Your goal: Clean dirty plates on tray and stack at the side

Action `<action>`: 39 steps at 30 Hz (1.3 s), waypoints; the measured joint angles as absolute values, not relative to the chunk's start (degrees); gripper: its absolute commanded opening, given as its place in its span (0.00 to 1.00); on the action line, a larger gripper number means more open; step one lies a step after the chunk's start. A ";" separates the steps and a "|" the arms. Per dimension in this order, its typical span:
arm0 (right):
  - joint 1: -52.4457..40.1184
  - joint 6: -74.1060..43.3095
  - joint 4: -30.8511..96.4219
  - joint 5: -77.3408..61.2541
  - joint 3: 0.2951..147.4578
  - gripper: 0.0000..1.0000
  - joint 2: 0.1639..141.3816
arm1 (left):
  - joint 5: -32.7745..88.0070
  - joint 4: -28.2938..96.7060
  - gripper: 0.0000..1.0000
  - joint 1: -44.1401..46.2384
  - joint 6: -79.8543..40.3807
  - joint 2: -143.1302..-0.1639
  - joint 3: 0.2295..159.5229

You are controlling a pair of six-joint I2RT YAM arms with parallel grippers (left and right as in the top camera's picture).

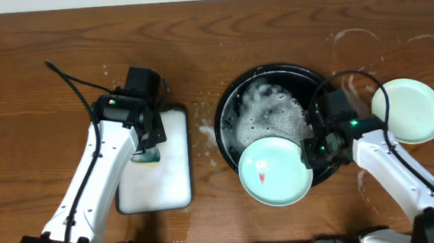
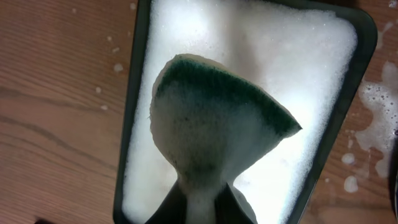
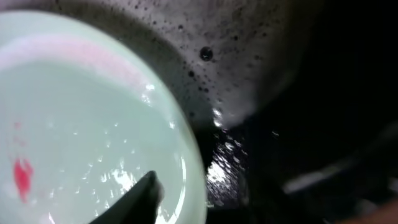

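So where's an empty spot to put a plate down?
The table is bare left of and beyond the sponge tray. Crowded: the right gripper is closing on a mint plate over the black basin, beside the stacked plates.

The brown wooden worktop (image 1: 32,111) carries a round black tray (image 1: 275,69) near its middle, with a white sponge tray (image 1: 169,178) lying to the left of it. Right of the black tray rests a pale green plate (image 1: 409,109), while suds (image 1: 205,128) fleck the wood by the tray's left rim and faint water rings (image 1: 357,43) mark it up to the right.
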State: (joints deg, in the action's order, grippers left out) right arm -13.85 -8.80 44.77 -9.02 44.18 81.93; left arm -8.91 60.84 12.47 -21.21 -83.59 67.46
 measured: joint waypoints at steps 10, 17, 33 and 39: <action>-13.02 -10.70 38.17 -11.03 41.74 0.01 83.83 | -8.91 60.84 0.08 12.47 -21.21 -83.59 67.46; -10.76 -11.77 26.39 -1.65 45.50 0.01 83.50 | -8.91 60.84 0.08 12.47 -21.21 -83.59 67.46; -10.61 -13.08 23.64 1.52 46.06 0.01 92.95 | -8.84 52.62 0.08 12.45 -21.21 -83.59 62.94; -10.61 -13.19 23.51 1.52 46.06 0.01 92.95 | -7.77 38.98 0.08 12.47 -21.45 -85.12 52.16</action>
State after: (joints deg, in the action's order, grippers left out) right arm -10.61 -13.19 23.51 1.52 46.06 92.95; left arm -7.77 38.98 12.47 -21.45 -85.12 52.16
